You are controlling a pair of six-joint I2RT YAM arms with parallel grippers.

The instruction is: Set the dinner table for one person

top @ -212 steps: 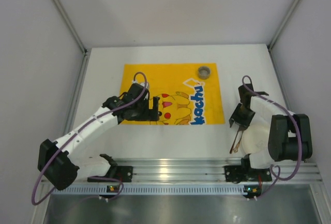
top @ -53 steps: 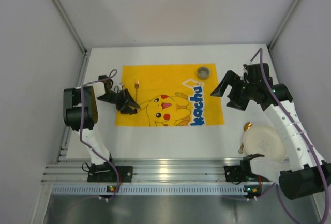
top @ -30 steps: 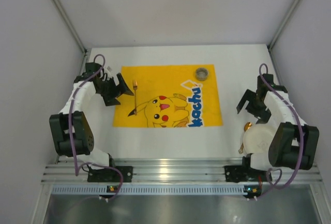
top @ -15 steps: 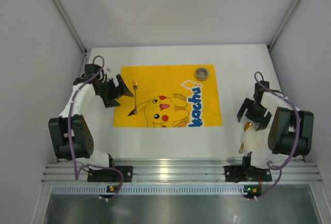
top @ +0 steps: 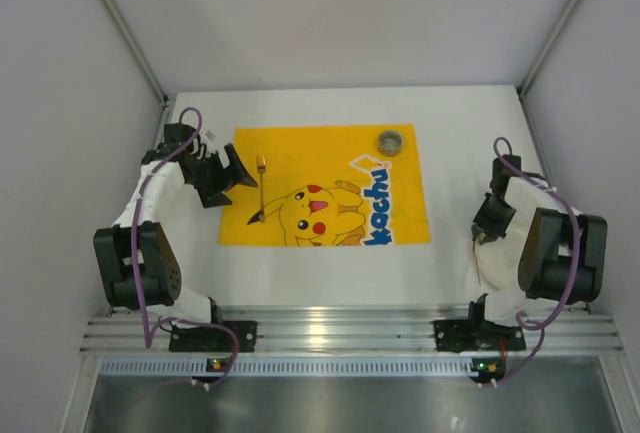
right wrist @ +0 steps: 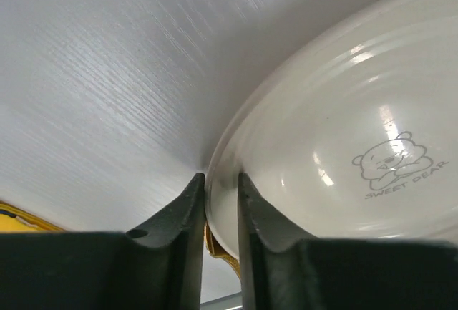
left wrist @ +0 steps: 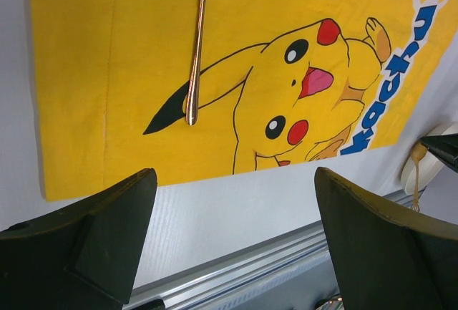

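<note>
- Bench (top: 300,273): a large, flat, matte white rectangle with a fine linear grain, lying beneath both pairs of jaws. A ribbed aluminium rail (top: 340,325) runs along its near edge.
- Right jaws: pinched together on the rim of a glossy white plate (right wrist: 343,145). It is round and faintly ridged, and printed with a small bear and "SWEET BEAR".
- Left jaws: spread wide and holding nothing, just off the edge of a yellow cloth mat (left wrist: 71,74).
- Mat: it has a cartoon print with blue letters reading "kachu!". A slim gold-coloured utensil (left wrist: 197,45) lies on it ahead of the left jaws.
</note>
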